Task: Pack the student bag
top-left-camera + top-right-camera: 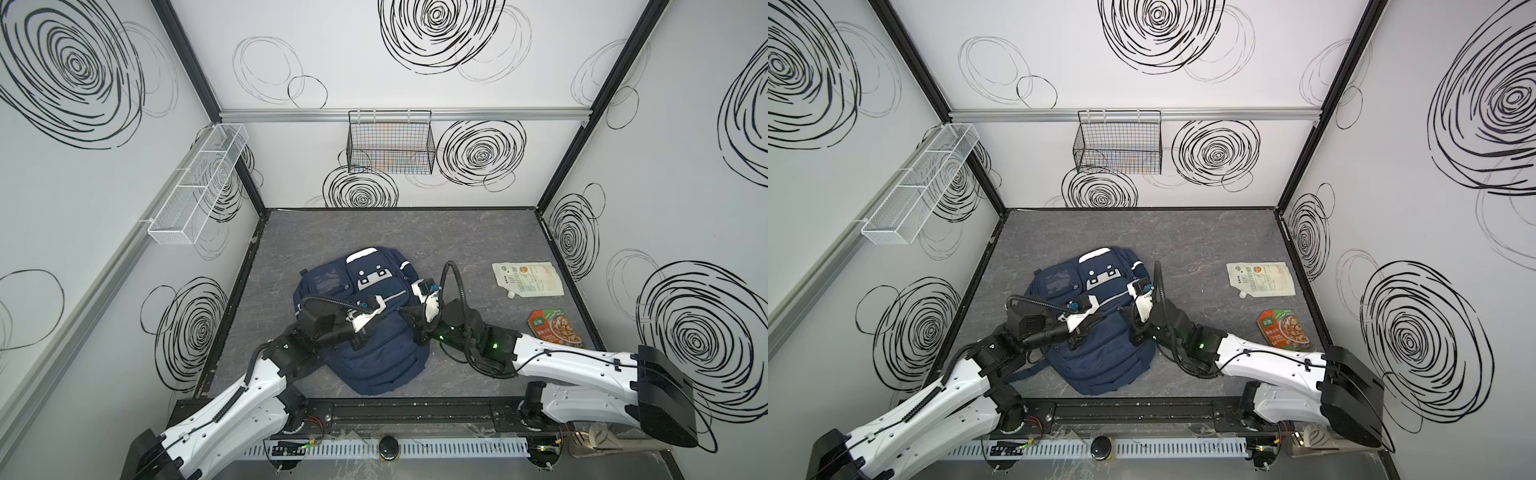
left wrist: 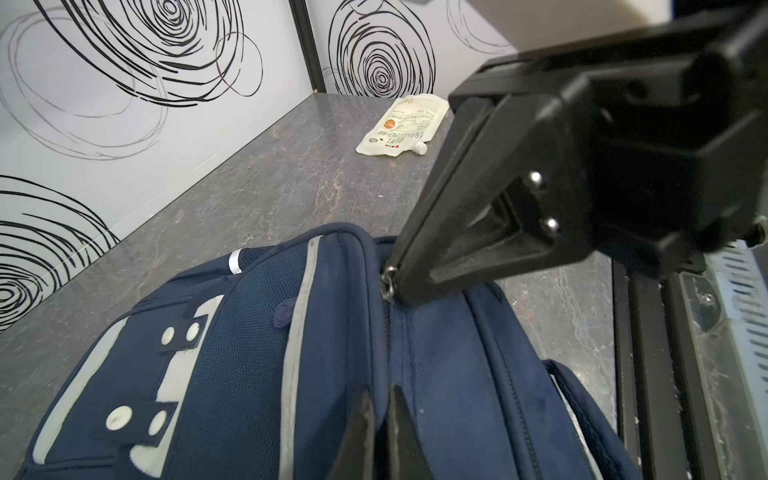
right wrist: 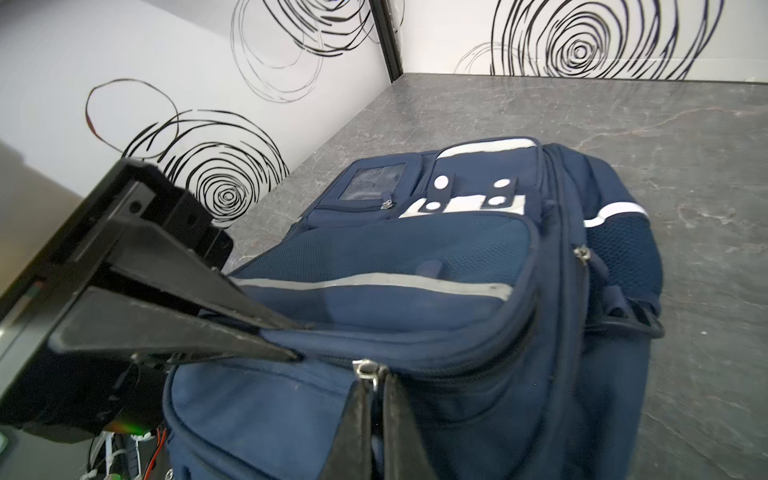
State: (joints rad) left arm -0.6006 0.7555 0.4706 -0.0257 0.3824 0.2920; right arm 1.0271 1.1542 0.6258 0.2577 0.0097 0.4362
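Slippage is the risk: right gripper [image 3: 379,388] pinches shut on the zipper pull [image 3: 366,369], left gripper [image 2: 381,397] clamps fabric of the student bag [image 1: 386,365] (flat on the desk [image 1: 415,237], centre); a skewed tug could jam the zip.

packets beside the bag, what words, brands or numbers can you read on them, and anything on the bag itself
white pouch: green print and an orange round badge, too blurred to read
red packet: white characters on a green patch, too small to read
bag: no text visible
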